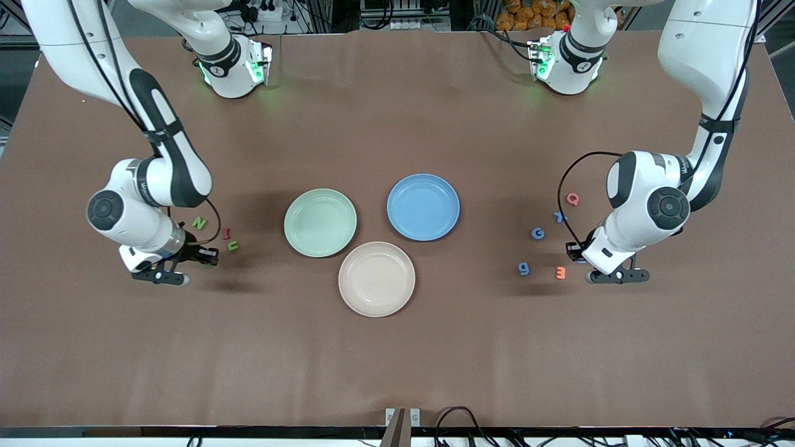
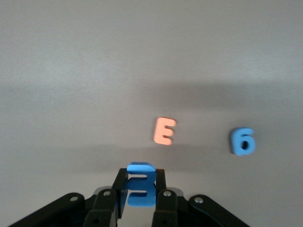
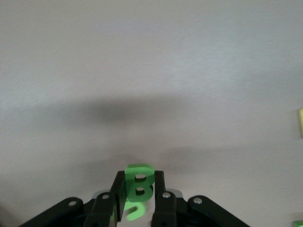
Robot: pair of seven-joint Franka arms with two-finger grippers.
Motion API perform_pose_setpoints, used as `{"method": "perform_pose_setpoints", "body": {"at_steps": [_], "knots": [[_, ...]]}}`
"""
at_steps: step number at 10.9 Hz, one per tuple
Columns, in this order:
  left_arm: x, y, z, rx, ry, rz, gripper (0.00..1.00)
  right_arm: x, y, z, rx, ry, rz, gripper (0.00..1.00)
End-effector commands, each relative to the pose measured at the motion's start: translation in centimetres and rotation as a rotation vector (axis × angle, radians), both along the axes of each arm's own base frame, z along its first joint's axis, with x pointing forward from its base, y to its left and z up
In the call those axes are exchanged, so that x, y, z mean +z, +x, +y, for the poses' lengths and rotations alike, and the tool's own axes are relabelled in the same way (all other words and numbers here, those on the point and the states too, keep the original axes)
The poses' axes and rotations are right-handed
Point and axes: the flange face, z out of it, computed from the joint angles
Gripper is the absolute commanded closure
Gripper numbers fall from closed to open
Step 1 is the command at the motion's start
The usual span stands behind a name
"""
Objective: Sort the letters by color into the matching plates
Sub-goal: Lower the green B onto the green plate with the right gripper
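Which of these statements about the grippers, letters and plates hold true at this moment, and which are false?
1. The left gripper is shut on a blue letter. True.
2. The right gripper is open and holds nothing. False: it is shut on a green letter.
3. The green plate holds no letters. True.
4. The orange E lies in the blue plate. False: it lies on the table.

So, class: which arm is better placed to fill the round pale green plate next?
The right arm: its hand grips a chunky green letter at the green plate's end.
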Motion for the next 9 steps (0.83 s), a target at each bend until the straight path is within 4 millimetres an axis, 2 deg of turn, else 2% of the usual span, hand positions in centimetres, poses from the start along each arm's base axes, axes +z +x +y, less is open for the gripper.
{"method": "perform_pose_setpoints", "body": {"at_steps": [1, 4, 6, 8, 9], "knots": [[2.3, -1.1, -3.1, -0.028, 0.008, 0.015, 1.0, 1.2, -1.3, 4.6, 0.106, -0.004, 0.033, 0.78], [2.8, -2.1, -6.9, -0.025, -0.009, 0.03, 1.0, 1.8, -2.7, 10.9, 0.205, -0.006, 0.057, 0.78], [2.9, -2.7, -8.8, -0.045, -0.019, 0.032, 1.0, 2.0, -4.3, 15.5, 0.266, -0.01, 0.076, 0.78], [2.8, -3.1, -9.9, -0.057, -0.018, 0.036, 1.0, 1.9, -5.8, 19.4, 0.307, -0.014, 0.08, 0.78], [2.8, -3.5, -11.0, -0.062, -0.018, 0.035, 1.0, 1.7, -6.5, 20.9, 0.335, -0.017, 0.086, 0.78]]}}
